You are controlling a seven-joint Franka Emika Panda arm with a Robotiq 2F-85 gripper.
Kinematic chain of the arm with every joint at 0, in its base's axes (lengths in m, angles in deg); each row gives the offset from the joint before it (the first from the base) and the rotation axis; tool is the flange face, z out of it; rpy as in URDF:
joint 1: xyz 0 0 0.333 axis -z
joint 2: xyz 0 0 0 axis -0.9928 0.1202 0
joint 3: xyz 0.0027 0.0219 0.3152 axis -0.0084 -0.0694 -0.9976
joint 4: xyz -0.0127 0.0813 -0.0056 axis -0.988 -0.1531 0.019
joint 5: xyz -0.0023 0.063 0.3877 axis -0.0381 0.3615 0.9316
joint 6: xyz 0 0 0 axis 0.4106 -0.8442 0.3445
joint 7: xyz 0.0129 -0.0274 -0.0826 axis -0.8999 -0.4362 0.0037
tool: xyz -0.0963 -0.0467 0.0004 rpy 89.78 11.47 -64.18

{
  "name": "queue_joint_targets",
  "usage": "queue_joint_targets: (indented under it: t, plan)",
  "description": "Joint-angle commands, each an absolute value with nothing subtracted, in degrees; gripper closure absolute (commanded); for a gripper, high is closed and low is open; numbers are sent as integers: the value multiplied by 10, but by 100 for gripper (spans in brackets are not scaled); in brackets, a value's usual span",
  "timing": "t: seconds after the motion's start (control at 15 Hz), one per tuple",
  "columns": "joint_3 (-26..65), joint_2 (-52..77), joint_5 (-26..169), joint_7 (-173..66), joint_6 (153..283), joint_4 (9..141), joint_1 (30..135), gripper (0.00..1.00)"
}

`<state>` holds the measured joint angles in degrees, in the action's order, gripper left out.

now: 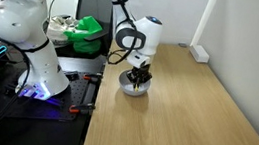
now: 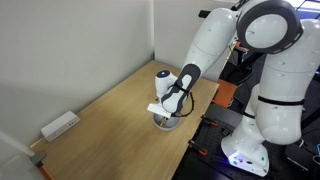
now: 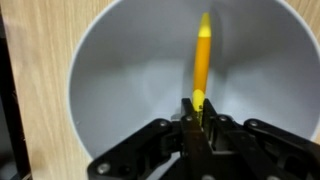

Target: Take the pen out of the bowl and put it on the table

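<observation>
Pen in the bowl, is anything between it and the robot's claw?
Nothing visible. In the wrist view the gripper is closed on the pen at its lower end, inside the bowl. Only the bowl's bottom separates pen from table.

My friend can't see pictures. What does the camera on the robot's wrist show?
A black gripper pinches the near end of a yellow pen inside a round white bowl, seen from right above. The pen points toward the bowl's far rim, and a pale wooden table shows along the left edge.
</observation>
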<state>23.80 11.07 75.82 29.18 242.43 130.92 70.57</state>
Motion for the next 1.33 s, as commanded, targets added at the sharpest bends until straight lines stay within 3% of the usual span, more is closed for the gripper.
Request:
queue_joint_targets:
  t: [0.0,0.67,1.27]
  plan:
    - [241,52,736,304,2436,1350,712,97]
    - [220,-65,646,298,2450,1387,776,97]
    - [199,-42,724,187,2431,1272,833,97]
